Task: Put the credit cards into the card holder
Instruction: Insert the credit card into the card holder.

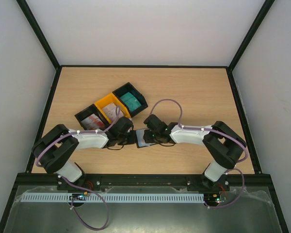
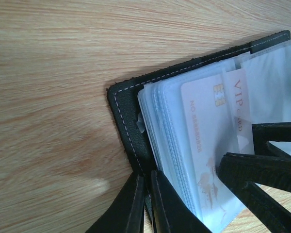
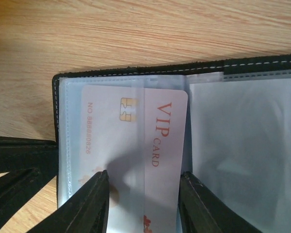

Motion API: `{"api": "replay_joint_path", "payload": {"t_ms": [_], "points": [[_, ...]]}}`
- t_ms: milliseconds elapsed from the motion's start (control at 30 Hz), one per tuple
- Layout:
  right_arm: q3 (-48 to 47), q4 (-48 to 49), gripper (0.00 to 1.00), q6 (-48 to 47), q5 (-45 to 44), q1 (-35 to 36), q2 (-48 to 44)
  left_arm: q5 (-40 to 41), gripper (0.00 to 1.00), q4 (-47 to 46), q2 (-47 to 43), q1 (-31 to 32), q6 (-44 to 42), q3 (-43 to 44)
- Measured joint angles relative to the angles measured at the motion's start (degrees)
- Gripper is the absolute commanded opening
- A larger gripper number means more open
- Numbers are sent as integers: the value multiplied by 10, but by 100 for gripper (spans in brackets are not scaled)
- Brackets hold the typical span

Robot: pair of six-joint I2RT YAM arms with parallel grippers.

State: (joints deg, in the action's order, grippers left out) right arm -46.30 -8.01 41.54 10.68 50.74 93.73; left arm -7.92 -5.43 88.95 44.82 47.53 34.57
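The black card holder (image 1: pixel 142 141) lies open on the table between both grippers, its clear sleeves facing up. My left gripper (image 2: pixel 146 196) is shut on the edge of its black cover (image 2: pixel 130 124). A white and red VIP card (image 3: pixel 136 131) lies partly inside a clear sleeve; it also shows in the left wrist view (image 2: pixel 203 128). My right gripper (image 3: pixel 143 199) is open, its fingers spread just over the card's near end, one on each side. More cards lie in the bins: red-and-white ones (image 1: pixel 91 121) and teal ones (image 1: pixel 131 101).
Three joined bins stand behind the left gripper: a black one (image 1: pixel 80 118), a yellow one (image 1: pixel 105 103) and a black one (image 1: pixel 141 99). The right gripper's fingers (image 2: pixel 262 170) show in the left wrist view. The table has black rails along its sides.
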Motion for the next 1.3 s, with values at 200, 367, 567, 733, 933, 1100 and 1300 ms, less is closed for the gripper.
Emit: {"api": "replay_joint_path", "payload": {"t_ms": [200, 367, 567, 733, 933, 1100, 1300], "points": [[-23, -28, 46, -28, -25, 9, 15, -3, 9, -1, 0, 0, -17, 0], [-55, -38, 52, -37, -53, 10, 29, -15, 9, 0, 0, 0, -29, 0], [-76, -14, 46, -33, -56, 11, 56, -15, 9, 7, -4, 2, -36, 0], [-61, 13, 51, -11, -43, 12, 46, -14, 10, 15, -9, 3, -36, 0], [-45, 0, 54, 28, -96, 13, -14, -4, 15, 33, -28, 3, -39, 0], [-46, -35, 51, 44, -135, 13, -68, 3, 25, 45, -65, 3, -43, 0], [-46, -92, 45, 53, -141, 13, -76, 7, 42, 50, -124, -2, -39, 0]]}}
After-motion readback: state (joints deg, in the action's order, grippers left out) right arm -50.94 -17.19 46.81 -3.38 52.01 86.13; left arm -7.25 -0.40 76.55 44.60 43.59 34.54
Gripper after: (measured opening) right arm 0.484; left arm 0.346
